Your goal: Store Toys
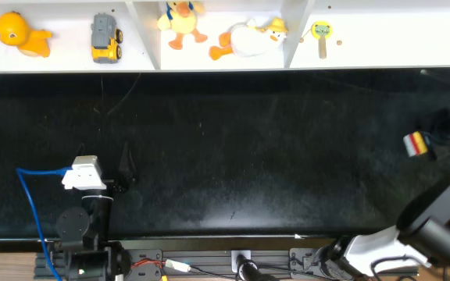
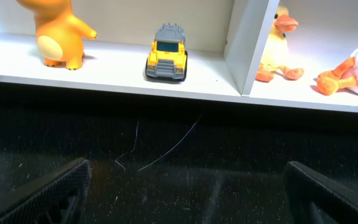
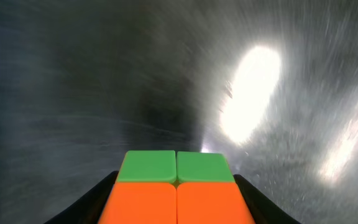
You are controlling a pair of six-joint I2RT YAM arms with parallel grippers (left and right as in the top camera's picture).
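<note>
Orange-and-green plastic puzzle cube (image 3: pixel 176 200) sat pinched in right gripper (image 3: pixel 176 180), unstored; 5 toys (image 1: pixel 105 37) already lined white shelf (image 1: pixel 69 64); left gripper (image 2: pixel 188 186) jaws spread.

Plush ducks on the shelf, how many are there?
2, both in the white shelf's middle compartment: a yellow plush duck upright at left, a white plush duck lying at right. None seem hidden.

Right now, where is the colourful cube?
The colourful cube is clamped in the right claw, near the top view's right edge, over the black table.
</note>
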